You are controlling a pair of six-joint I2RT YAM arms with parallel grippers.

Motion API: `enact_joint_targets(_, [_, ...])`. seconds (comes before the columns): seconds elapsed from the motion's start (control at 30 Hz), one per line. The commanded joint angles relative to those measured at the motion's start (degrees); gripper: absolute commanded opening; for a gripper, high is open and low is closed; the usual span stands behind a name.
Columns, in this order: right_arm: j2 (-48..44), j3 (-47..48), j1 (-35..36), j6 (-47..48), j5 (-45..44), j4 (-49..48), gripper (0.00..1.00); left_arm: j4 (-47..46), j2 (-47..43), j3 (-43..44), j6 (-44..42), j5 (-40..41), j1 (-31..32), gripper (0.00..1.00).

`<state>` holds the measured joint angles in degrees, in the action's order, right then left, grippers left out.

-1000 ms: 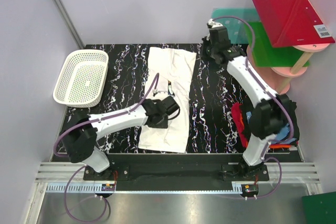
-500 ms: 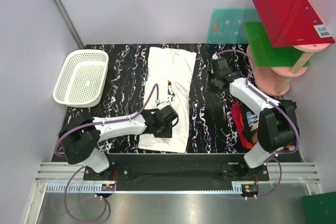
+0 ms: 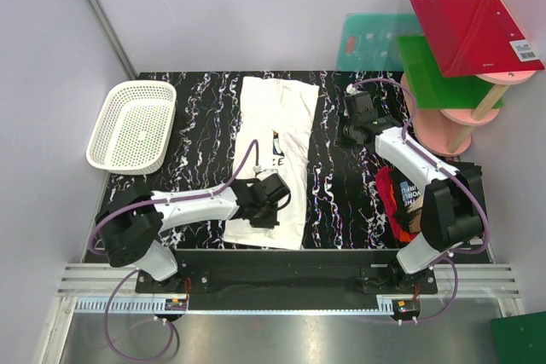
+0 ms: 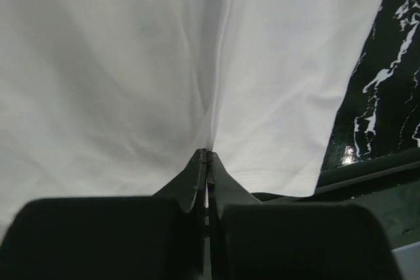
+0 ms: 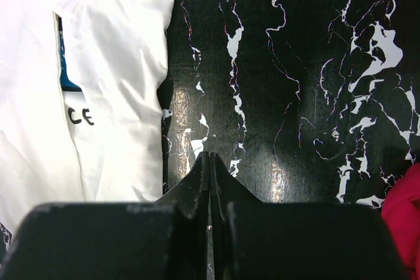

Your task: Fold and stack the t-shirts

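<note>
A white t-shirt (image 3: 275, 121) lies folded into a long strip down the middle of the black marbled table (image 3: 205, 108); a blue print and black letters peek from its fold. My left gripper (image 3: 266, 210) sits low on the strip's near end, shut on a pinched ridge of the white cloth (image 4: 118, 63), its tips (image 4: 208, 152) close to the hem. My right gripper (image 3: 344, 140) hovers shut and empty over bare table just right of the shirt (image 5: 111, 63), its tips (image 5: 209, 155) together. A red-orange t-shirt (image 3: 388, 198) and a black printed one (image 3: 415, 196) lie heaped by the right arm's base.
A white mesh basket (image 3: 132, 125) stands at the far left. Red and green plastic sheets on a pink stand (image 3: 461, 40) overhang the back right corner. A corner of the red cloth (image 5: 407, 214) lies beside the right gripper.
My left gripper slid toward the shirt's near end and closed on the cloth. The right arm drew back from the far right corner toward the table's middle, still shut.
</note>
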<state>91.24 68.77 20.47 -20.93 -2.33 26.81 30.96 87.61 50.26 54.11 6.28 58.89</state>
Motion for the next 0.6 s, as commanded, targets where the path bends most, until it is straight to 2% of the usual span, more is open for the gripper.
enact_joint_targets(0.0, [-2.6, 1.6, 0.3, 0.3, 0.0, -1.3, 0.0, 5.0, -3.1, 1.9, 0.1, 1.4, 0.3, 0.0])
enact_joint_targets(0.13, [-2.3, 1.2, 0.3, 0.1, 0.1, -1.3, 0.0, 8.2, -7.4, 1.9, 0.5, 3.8, 0.3, 0.0])
enact_joint_targets(0.3, [-1.2, 1.1, 0.3, -0.2, 1.2, -1.4, 0.0, 10.3, -11.5, 1.0, 1.1, 3.0, 0.3, 0.0])
enact_joint_targets(0.57, [0.7, 1.1, 0.3, -0.3, 2.2, -1.8, 0.0, 11.4, -12.1, -1.3, 3.2, -2.5, 0.5, 0.0])
